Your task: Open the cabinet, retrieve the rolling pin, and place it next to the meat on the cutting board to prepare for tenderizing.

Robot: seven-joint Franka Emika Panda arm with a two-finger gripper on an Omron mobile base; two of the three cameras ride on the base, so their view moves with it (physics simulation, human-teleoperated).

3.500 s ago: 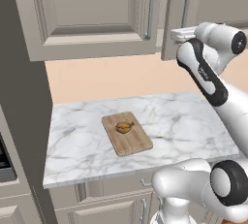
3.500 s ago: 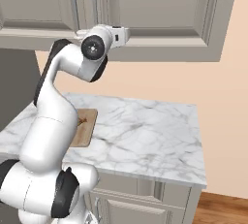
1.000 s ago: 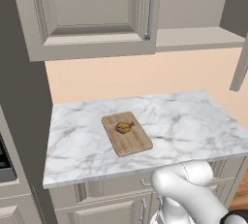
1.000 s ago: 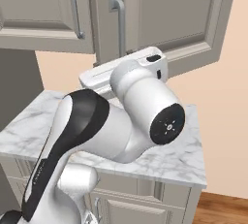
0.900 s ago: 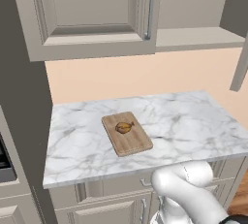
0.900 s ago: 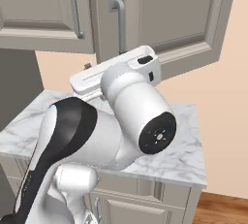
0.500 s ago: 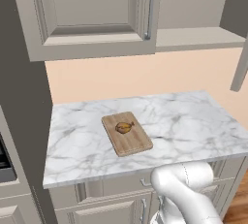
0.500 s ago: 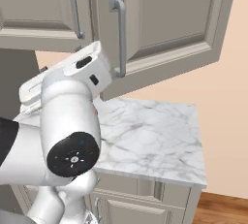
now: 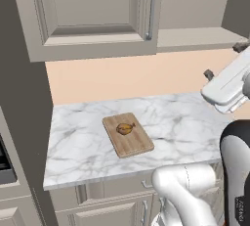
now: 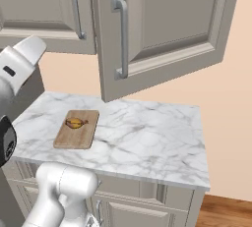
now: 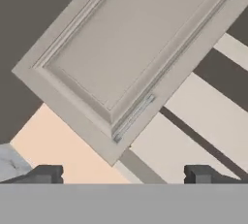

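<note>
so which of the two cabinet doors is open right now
The right door: it is swung out over the counter, baring shelves. The left door sits shut, flush with the frame.

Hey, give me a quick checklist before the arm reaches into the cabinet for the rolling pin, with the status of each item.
1. Right door of the cabinet swung open: ok, it stands out over the counter.
2. Left door open: not ok, shut.
3. Tool open and empty: ok, fingertips wide apart, nothing between them.
4. Rolling pin located: cannot tell; the shelves that show look bare.
5. Cutting board has free space beside the meat: ok.
6. Tool aimed into the opening: cannot tell; the hand view faces the closed door and the shelf edges.
</note>
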